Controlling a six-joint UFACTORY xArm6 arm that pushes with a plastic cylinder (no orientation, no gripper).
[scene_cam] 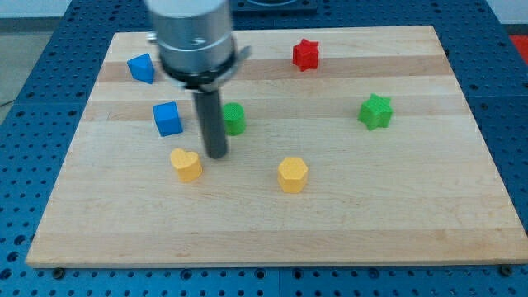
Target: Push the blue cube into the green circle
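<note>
A blue cube [167, 119] lies on the wooden board left of centre. A green round block [234, 119] lies to its right, partly hidden behind my dark rod. My tip [217, 155] rests on the board between the two, slightly below them, and just right of a yellow heart-shaped block [187, 164]. The tip touches none of them.
A second blue block [142, 68] lies at the upper left. A red star [305, 54] is at the top, a green star [375, 111] at the right, a yellow hexagon block [292, 174] below centre. The board [412, 214] sits on a blue perforated table.
</note>
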